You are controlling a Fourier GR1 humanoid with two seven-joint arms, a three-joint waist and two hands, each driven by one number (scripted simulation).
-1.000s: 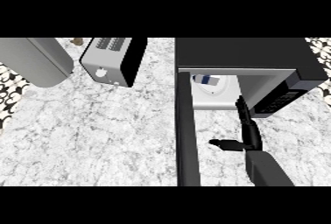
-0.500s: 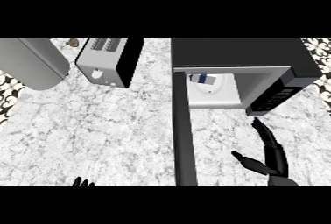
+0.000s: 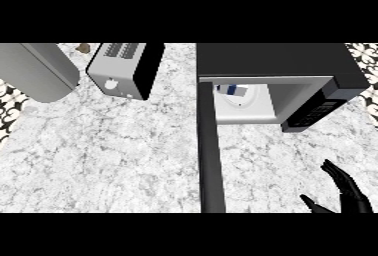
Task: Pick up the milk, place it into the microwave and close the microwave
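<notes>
At the near edge of the counter [image 3: 111,165], the robot's right hand [image 3: 347,192] shows at lower right, fingers straight and spread, thumb out to its left, grasping nothing. The left hand is out of the picture.

Just left of that hand, the microwave's door [image 3: 210,150] stands swung wide, a long dark bar running from the near edge straight away toward the oven's left front corner, where it appears to hinge. Its long axis runs near to far, and its free end lies at the near edge, level with the hand and to its left.

Beyond, the microwave [image 3: 288,65] sits at the far right with its cavity showing. The milk [image 3: 230,90] is already inside, at the left of the cavity on the pale turntable [image 3: 247,97], well apart from the hand.

Only the closing seems left. The left hand is the one placed for it, as the right waits on the door's inner side; a closing push would likely have to come from the door's far face, to the left, near the free end.

Far left stand a toaster [image 3: 125,70] and a grey appliance [image 3: 33,70], neither in the way.
</notes>
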